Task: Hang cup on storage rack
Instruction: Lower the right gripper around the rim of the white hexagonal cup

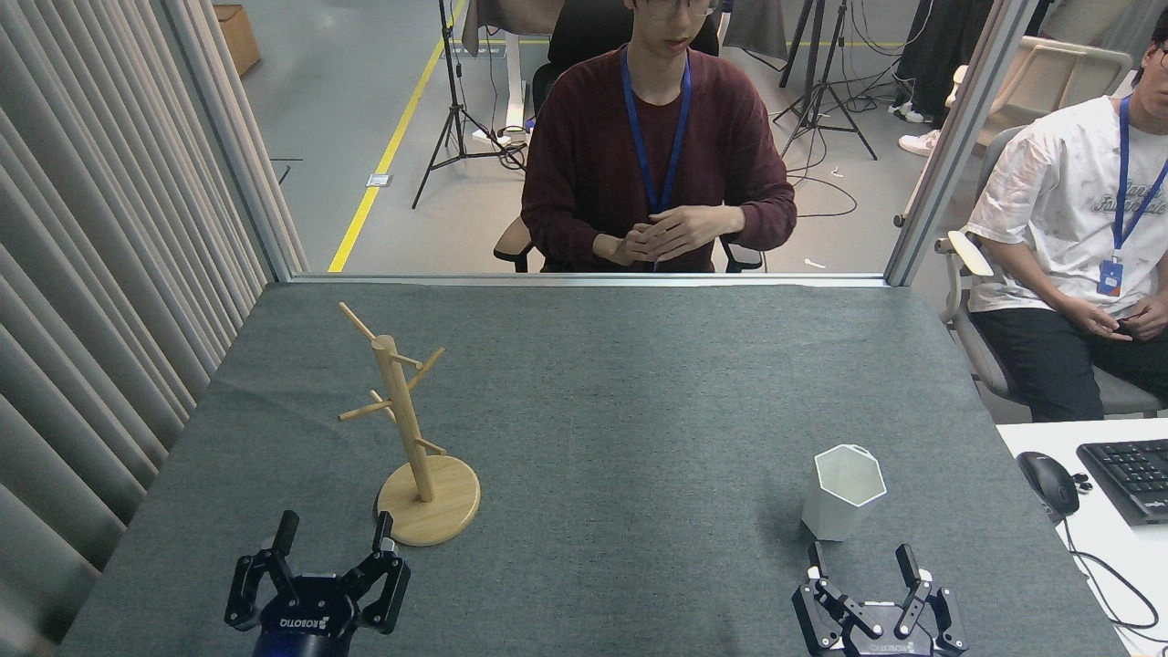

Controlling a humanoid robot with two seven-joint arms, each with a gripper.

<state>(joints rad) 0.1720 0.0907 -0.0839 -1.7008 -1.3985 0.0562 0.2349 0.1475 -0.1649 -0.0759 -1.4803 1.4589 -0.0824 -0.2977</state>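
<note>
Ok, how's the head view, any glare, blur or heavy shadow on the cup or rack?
Head view: sharp, evenly lit; no glare on the cup, only a faint shadow at its left; storage rack pegs crisp; both grippers dark but their open fingers readable.

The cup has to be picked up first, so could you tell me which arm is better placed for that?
Right. The open right gripper sits just in front of the cup; the left gripper is by the storage rack.

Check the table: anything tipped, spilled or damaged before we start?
Nothing stands out. The cup stands upright, mouth up, near the right gripper. The rack stands upright on its base by the left gripper. Both grippers open, empty.
</note>
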